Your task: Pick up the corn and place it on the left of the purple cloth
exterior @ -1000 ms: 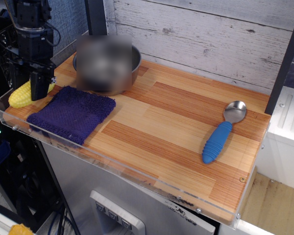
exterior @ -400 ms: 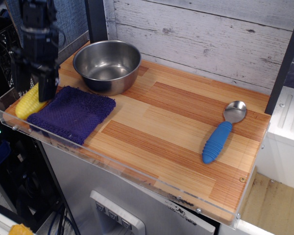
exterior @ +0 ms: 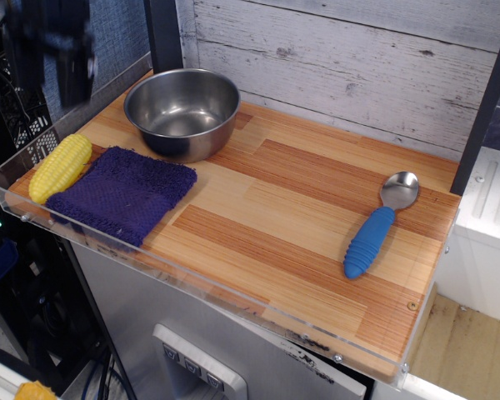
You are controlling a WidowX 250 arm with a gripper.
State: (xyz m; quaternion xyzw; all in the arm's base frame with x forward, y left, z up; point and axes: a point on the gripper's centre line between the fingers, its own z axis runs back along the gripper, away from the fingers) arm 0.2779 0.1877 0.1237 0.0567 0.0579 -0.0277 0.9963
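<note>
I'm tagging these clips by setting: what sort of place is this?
Probably a lab mock-up of a kitchen counter: a wooden countertop edged with clear plastic, backed by a whitewashed plank wall. On it sit a steel bowl, a toy corn, a purple cloth and a blue-handled spoon.

The gripper (exterior: 54, 62) is showing only as a dark motion-blurred shape at the far left, its top running off the picture's upper edge; whether its fingers are parted or closed is not telling through the blur.
</note>
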